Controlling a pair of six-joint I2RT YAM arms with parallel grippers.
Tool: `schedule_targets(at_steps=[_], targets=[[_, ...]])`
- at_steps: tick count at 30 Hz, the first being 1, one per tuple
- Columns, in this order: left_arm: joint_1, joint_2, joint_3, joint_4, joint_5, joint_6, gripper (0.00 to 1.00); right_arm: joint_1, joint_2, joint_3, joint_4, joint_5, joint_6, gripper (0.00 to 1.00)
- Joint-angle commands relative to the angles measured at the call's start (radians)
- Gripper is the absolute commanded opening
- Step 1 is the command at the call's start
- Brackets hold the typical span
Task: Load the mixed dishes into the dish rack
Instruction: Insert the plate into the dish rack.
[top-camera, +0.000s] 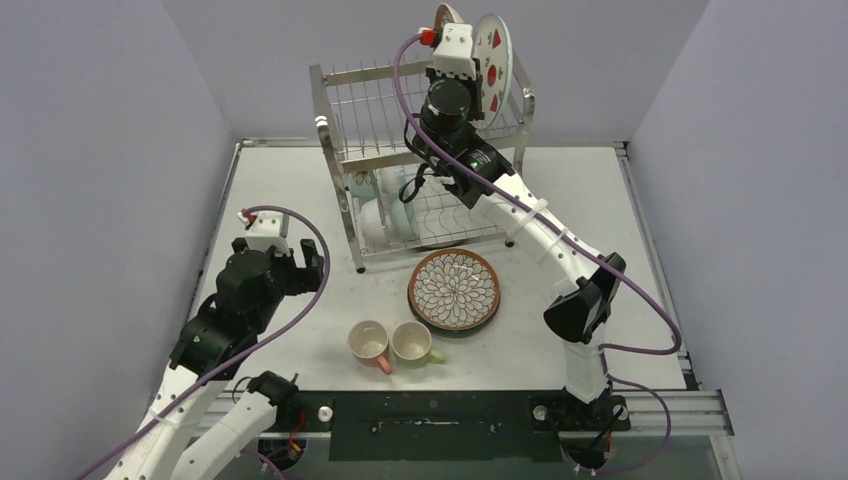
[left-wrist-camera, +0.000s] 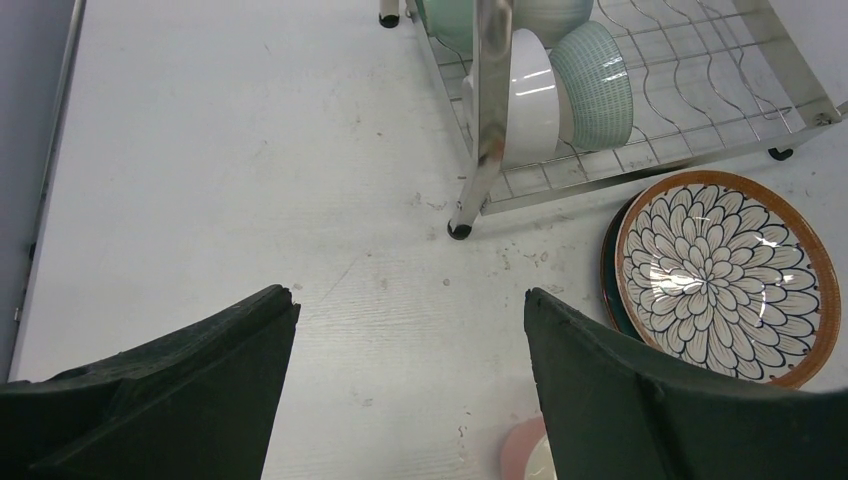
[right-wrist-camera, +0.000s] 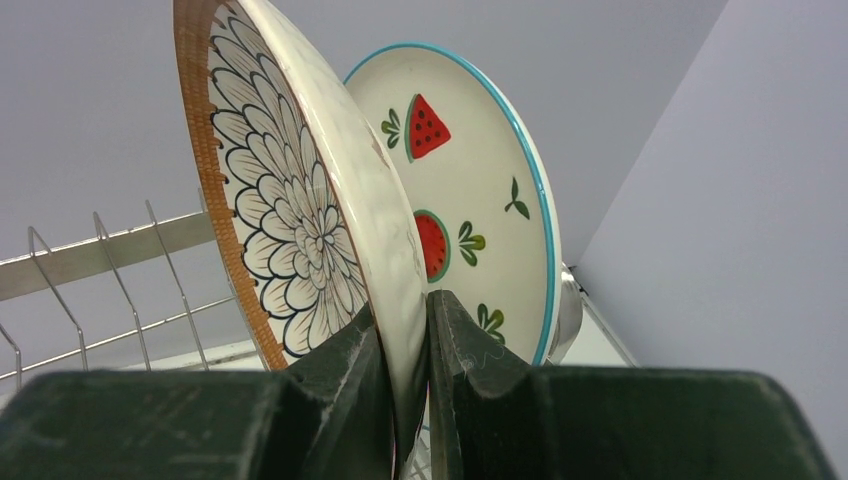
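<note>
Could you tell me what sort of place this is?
Likely a robot lab cell, not a kitchen: bare walls around a white table, two arms bolted at its edge, plus a rack.

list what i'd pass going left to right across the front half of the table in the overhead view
left gripper → pink mug → green mug → flower-pattern plate

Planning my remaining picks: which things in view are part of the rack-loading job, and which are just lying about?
Job: dish rack, petal plate in right gripper, watermelon plate, racked bowls, second petal plate, pink mug, green mug.
Not the job: table, purple cables.
</note>
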Motion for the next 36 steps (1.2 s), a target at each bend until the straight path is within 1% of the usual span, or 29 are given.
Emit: schedule_targets(at_steps=[1, 8, 24, 36], targets=[[0.005, -0.013, 0.003, 0.021, -0.018, 0.019, 0.82, -0.005, -0.029, 0.089, 0.163, 0.001, -0.014, 0.0], [0.005, -0.017, 0.0, 0.023, -0.012, 0.018, 0.82, -0.005, -0.039, 0.094, 0.154, -0.004, -0.013, 0.0], [0.005, -0.025, -0.004, 0.023, -0.016, 0.024, 0.82, -0.011, 0.031, 0.103, 0.112, 0.02, -0.023, 0.0], [0.005, -0.026, -0.007, 0.023, -0.02, 0.028, 0.82, -0.013, 0.015, 0.049, 0.102, 0.015, -0.027, 0.0]])
